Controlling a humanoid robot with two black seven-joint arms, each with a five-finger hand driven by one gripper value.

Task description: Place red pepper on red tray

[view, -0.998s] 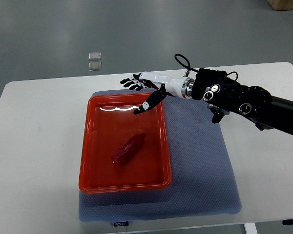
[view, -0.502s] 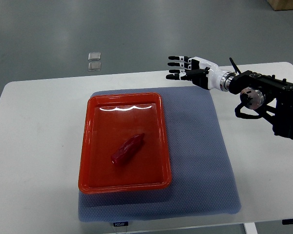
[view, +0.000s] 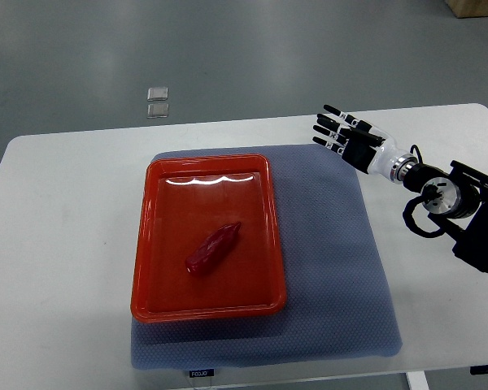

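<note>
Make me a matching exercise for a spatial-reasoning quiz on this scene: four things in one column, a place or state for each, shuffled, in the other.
Things:
1. pepper
2. tray
3. mat
4. right robot hand

Places or states:
A. lies flat on the white table
B. fingers spread, holding nothing, above the mat's far right corner
C. rests on the mat's left part
D. lies inside the tray

Pairs: 1-D, 2-C, 3-A, 4-B

Tray [view: 146, 244] rim — sole obstacle.
</note>
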